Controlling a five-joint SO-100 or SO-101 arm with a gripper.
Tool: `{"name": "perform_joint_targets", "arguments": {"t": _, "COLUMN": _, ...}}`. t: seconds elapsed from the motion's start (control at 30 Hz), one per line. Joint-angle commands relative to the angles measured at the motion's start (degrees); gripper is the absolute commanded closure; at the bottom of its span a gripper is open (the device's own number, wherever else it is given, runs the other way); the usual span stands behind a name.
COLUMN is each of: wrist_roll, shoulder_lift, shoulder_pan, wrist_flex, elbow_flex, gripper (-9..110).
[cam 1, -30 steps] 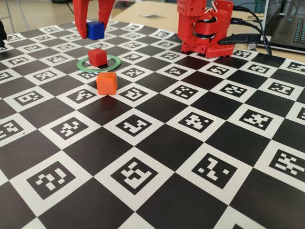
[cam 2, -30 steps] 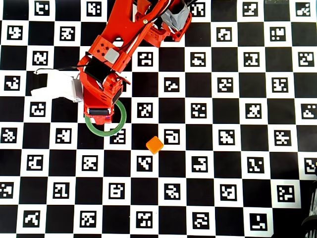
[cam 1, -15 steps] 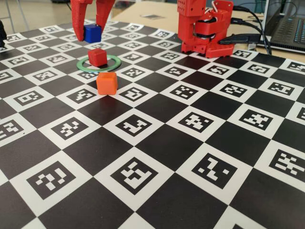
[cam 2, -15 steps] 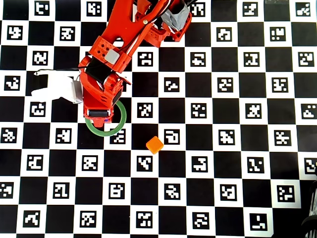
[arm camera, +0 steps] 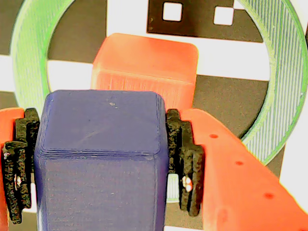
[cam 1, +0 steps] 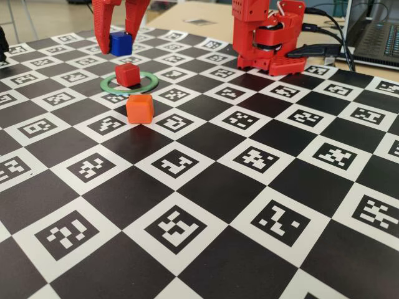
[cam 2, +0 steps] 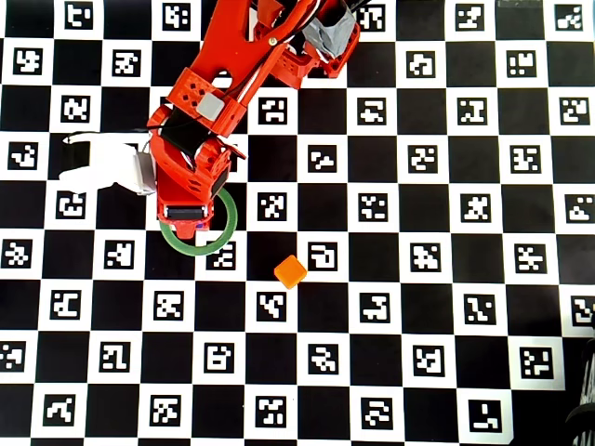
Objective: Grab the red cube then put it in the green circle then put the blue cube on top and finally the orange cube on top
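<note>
— Gripper [cam 1: 120, 42] is clamped on the blue cube [cam 1: 121, 43], toothed pads [arm camera: 185, 154] on both flanks. And the rest?

— Red cube [cam 1: 128, 75] sits inside the green circle [cam 1: 151, 81], below the load and a touch ahead in the wrist view. Orange cube [cam 1: 139, 108] waits just outside the ring.

— So?

— I'd square the blue faces over the red, then lower straight; the arm reaches from the base with its fingers pointing down.

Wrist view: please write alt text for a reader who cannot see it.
A matte royal-blue plastic cube is clamped between the red gripper's black ridged pads, filling the lower left of the picture. Just beyond it, a deep red plastic cube sits inside a thin flat green ring on the black-and-white checkered board.
</note>
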Motion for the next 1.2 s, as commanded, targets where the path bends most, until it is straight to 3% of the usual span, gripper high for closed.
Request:
{"name": "perform_joint_targets", "arguments": {"t": 0.0, "wrist_roll": -0.4, "shoulder_lift": 0.6, "shoulder_pan": 0.5, "wrist_flex": -0.1, "elbow_flex": -0.4, "gripper": 107}}
{"name": "perform_joint_targets", "arguments": {"t": 1.17, "wrist_roll": 1.0, "shoulder_lift": -2.3, "shoulder_pan": 0.1, "wrist_flex": -2.5, "elbow_flex": 1.1, "gripper": 107}}
